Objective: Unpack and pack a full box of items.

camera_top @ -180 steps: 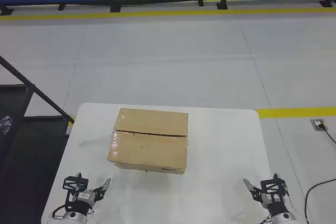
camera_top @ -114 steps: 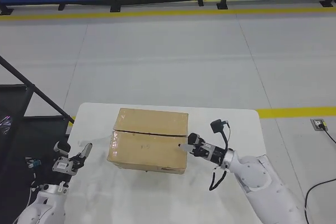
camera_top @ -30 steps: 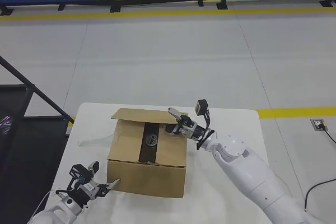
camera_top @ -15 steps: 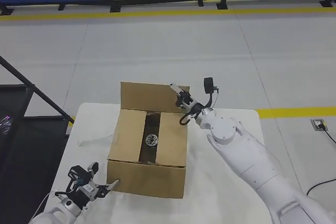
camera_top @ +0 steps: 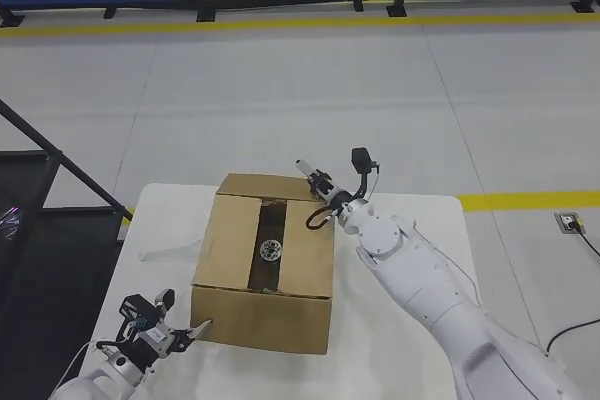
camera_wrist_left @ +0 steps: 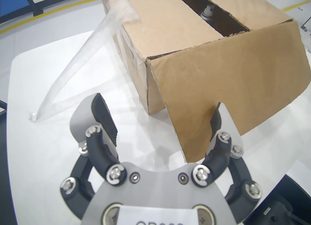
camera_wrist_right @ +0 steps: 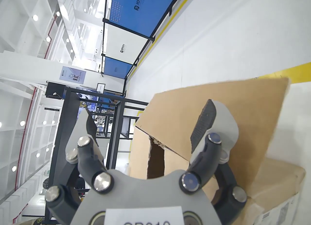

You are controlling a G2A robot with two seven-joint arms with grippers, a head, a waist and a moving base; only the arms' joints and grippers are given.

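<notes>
**Box partly open, both grippers spread**

The cardboard box [camera_top: 280, 285] sits in the middle of the white table [camera_top: 410, 300], its top flaps parted along a dark slit. The right gripper [camera_top: 312, 190] is at the box's far right corner beside the tilted-up far flap [camera_wrist_right: 184, 116], fingers spread and empty. The left gripper [camera_wrist_left: 158, 104], also spread and empty, hangs low just in front of the near flap [camera_wrist_left: 230, 77], which droops down the box's front. A clear tape strip [camera_wrist_left: 80, 65] slants from the middle of the box's left top edge to the table.

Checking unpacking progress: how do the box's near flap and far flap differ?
The near flap hangs down over the front of the box; the far flap is raised at the back. The near flap is by the open left gripper, the far flap by the open right gripper. Both are plain brown cardboard, ungripped.
</notes>
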